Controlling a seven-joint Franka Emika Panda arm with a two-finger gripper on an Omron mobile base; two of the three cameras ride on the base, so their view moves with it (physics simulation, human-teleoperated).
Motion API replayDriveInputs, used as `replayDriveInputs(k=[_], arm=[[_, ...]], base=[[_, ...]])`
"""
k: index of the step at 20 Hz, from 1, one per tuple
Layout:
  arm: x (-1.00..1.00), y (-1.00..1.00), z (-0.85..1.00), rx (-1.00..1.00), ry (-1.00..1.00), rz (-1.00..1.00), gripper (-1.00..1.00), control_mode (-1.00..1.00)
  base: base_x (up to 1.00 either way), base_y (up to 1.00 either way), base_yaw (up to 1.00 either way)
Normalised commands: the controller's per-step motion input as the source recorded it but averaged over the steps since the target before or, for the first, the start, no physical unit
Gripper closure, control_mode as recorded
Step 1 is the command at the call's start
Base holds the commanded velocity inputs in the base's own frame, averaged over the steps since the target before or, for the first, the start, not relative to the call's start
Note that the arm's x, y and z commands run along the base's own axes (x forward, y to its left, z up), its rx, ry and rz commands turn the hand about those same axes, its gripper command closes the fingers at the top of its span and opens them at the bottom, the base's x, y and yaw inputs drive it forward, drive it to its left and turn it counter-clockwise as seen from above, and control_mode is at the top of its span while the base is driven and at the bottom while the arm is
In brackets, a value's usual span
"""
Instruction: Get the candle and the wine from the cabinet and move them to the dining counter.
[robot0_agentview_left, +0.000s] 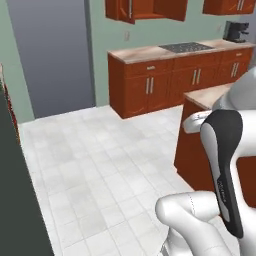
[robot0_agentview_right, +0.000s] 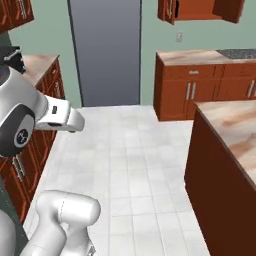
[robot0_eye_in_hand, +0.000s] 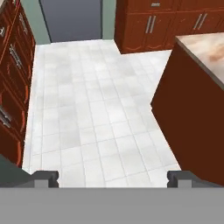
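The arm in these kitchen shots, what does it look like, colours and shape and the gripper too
The arm is glossy white with rounded, bulbous segments and a black band running along one link. A dark grey joint cap bears a small white mark. The gripper ends in two small, blocky dark grey fingertips. No cables show.

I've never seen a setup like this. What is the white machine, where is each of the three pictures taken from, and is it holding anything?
It is a white robot arm on a driving base in a rendered kitchen. Two pictures come from cameras on the base, looking forward past the arm from its left and right. The third comes from the hand itself: the gripper is open and holds nothing, over the tiled floor. At the right stands the dining counter; on the far wall hangs the cabinet, a door ajar. A stovetop sits in the wall counter.
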Motion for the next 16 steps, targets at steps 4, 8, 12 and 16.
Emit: replayDriveInputs(k=[4,8,12,16], arm=[[0.0,0.0,0.0,0.0,0.0,0.0,-1.0,1.0],[0.0,0.0,0.0,0.0,0.0,0.0,-1.0,1.0],[0.0,0.0,0.0,0.0,0.0,0.0,-1.0,1.0],[0.0,0.0,0.0,0.0,0.0,0.0,-1.0,1.0]], base=[[1.0,0.63,-0.49],[1.0,0.64,-0.51],[1.0,0.7,-0.45],[1.0,0.81,-0.42]])
